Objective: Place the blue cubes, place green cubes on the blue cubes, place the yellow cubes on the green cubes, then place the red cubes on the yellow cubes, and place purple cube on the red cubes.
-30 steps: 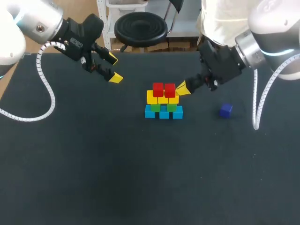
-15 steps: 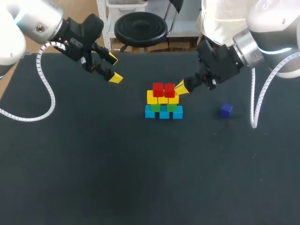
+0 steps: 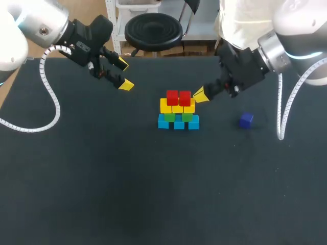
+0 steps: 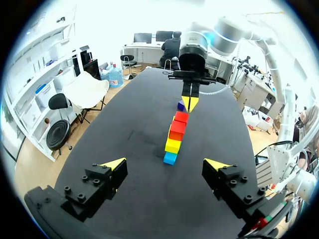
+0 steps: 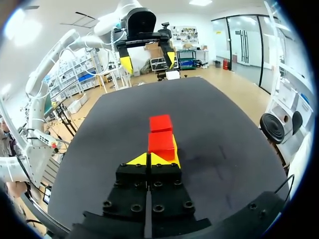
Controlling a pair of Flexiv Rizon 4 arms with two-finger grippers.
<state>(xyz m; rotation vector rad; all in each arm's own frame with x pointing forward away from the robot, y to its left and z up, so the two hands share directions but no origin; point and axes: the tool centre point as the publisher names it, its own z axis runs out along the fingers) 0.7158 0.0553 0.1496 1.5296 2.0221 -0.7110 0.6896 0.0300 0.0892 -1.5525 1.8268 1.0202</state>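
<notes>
Red cubes on; purple cube next, loose to their right. Right gripper closed, empty: open, fetch it. Left gripper wide open, empty.

Head view high behind, wrist views facing each other, sharing cube stack

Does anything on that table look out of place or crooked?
Only the purple cube: it lies alone on the table, apart from the cube stack, not yet on the red cubes. The stack itself looks neat and upright.
</notes>
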